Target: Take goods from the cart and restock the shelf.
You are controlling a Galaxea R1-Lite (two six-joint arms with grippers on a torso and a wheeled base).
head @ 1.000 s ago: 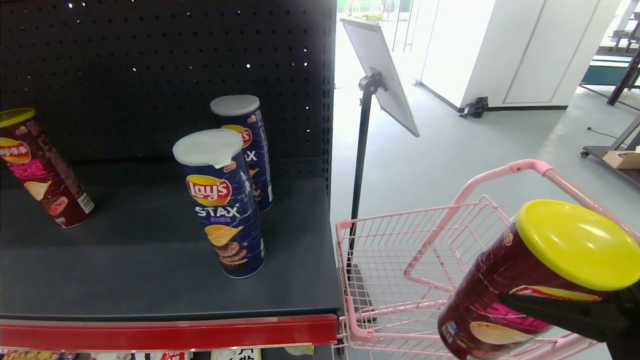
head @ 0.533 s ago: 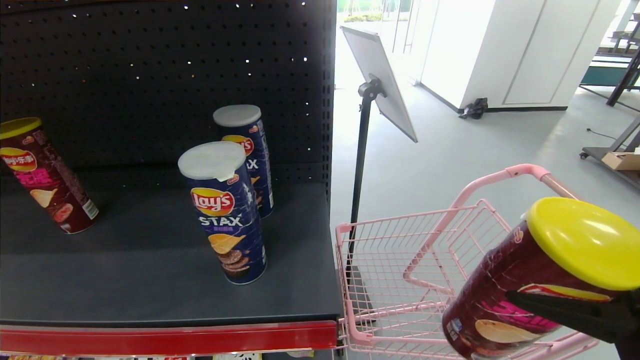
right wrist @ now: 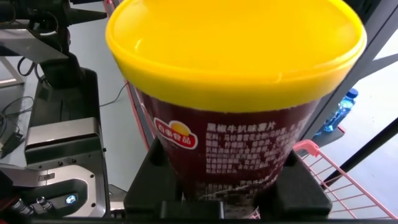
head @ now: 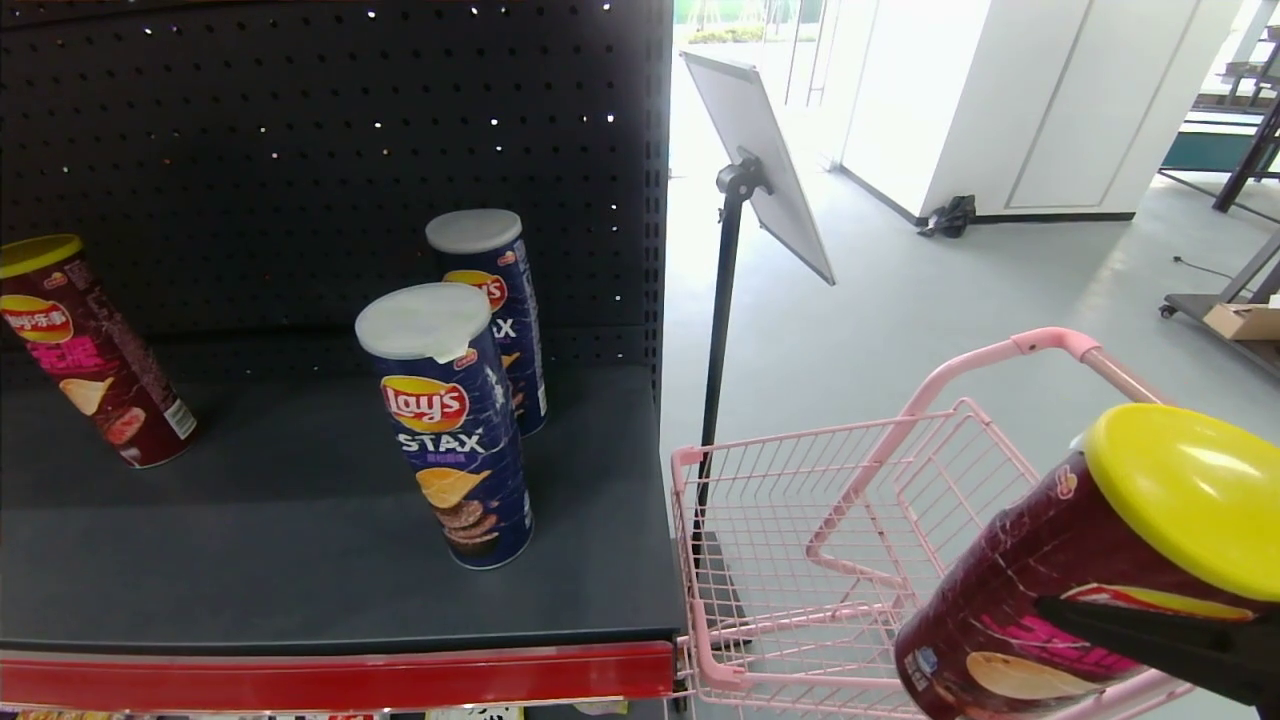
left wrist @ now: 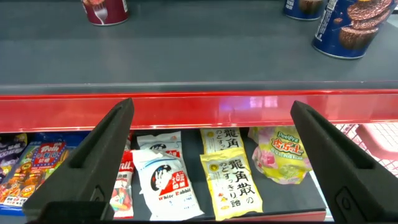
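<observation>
Grey shop floor lies behind the work, with a black perforated back panel [head: 300, 150] closing off the shelf. Your task item, the maroon cardboard crisp canister with the yellow plastic lid [head: 1080, 590], hangs above the near right corner of the pink wire cart [head: 800, 520]. It is tilted, with its lid up and to the right and its base down towards the cart rim. The right gripper [head: 1100, 625] is clenched on its body just below the lid, and the right wrist view shows a black finger pressed on either side of the can.

The dark grey shelf board [head: 300, 540] sits to the left of the cart, fronted by a red price rail [head: 340, 675]. On it stand 2 blue cylindrical canisters with white lids, 1 near the front [head: 455, 430] and 1 behind it by the panel [head: 490, 310]. A matching maroon canister with a yellow lid [head: 90, 350] stands well apart at the far left.

The left gripper [left wrist: 214, 155] hangs released and holding nothing, low in front of the rail, facing snack packets [left wrist: 230, 180] on the shelf below.

I judge you are in the carry step: picked, not yet placed. Next, you need to swing the can left over the rail, bring it upright, and lower it onto bare board. The gap between the maroon canister and the blue pair looks the safest spot. Keep clear of the front blue canister, which could tip if clipped.
</observation>
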